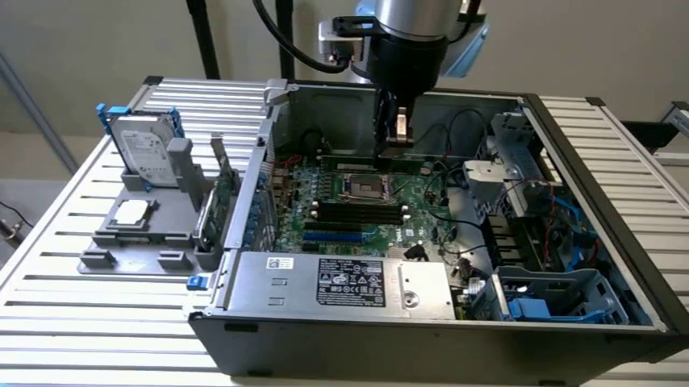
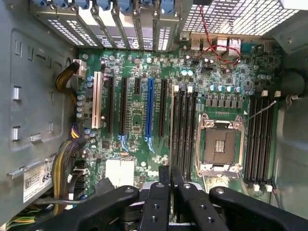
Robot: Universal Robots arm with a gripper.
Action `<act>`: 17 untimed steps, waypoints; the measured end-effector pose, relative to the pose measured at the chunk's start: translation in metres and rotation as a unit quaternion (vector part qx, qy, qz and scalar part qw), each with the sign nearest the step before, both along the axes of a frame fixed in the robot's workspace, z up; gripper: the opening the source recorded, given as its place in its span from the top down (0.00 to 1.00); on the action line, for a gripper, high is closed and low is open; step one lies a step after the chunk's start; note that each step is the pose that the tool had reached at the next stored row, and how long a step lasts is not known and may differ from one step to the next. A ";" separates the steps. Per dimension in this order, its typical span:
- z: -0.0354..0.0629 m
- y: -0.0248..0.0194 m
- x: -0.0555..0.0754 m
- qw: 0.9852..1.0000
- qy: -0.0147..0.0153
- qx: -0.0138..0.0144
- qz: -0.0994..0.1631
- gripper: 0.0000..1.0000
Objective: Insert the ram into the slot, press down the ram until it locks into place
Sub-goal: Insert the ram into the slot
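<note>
Right now the jaws are clenched on nothing. They hang empty inside the open computer case [image 1: 431,347]. In the wrist view the two black fingers [image 2: 161,202] sit close together with a thin sliver between them, which I take to be an empty gap. As far as I can make out the gripper hangs clear above the motherboard [image 2: 134,125] and touches nothing.

Beneath it, the black slots [image 2: 183,134] lie in a bank of four between the blue slot [image 2: 149,110] and the silver CPU socket [image 2: 219,144], and all but one look empty. A second bank [image 2: 260,139] lies on the socket's other side. The fingers run the same way as these sockets and line up roughly with the first bank, but I cannot say which slot is meant.

I'd judge this to be the lining-up stage before the press. The stick sits in a slot, but no pressing has begun. To my eye, going down from here calls for the stick's lower edge to sit squarely in one socket, parallel to it, with the end clips open. After that it needs an even push along its length.

Further out, at the exterior view's left, a hard drive [image 1: 145,153] stands in a grey holder [image 1: 129,234] on the slatted tabletop [image 1: 64,306], well apart from the work.
</note>
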State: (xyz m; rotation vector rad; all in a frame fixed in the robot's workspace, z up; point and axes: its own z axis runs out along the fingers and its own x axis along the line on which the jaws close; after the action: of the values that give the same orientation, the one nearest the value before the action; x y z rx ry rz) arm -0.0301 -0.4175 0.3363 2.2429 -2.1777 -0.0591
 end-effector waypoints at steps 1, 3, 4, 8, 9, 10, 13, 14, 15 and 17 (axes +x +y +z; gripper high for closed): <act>-0.0019 0.0000 0.000 1.000 0.000 0.000 0.000 0.87; -0.0055 0.0000 0.000 1.000 0.000 0.000 0.000 0.87; -0.0073 0.0000 0.000 1.000 0.000 0.000 -0.001 0.87; -0.0145 0.0000 0.000 1.000 0.000 0.000 -0.001 0.87; -0.0164 0.0000 0.000 1.000 0.000 0.000 -0.001 0.87; -0.0183 0.0000 0.000 1.000 0.000 0.000 -0.001 0.87; -0.0237 0.0000 0.000 1.000 0.000 0.000 -0.003 0.87; -0.0255 0.0000 0.000 1.000 0.000 0.000 -0.004 0.87; -0.0273 0.0000 0.000 1.000 0.000 0.000 -0.004 0.87; -0.0309 0.0000 0.000 1.000 0.000 0.000 -0.005 0.87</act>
State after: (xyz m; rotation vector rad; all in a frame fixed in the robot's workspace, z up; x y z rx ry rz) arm -0.0300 -0.4175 0.3054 2.2320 -2.1892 -0.0592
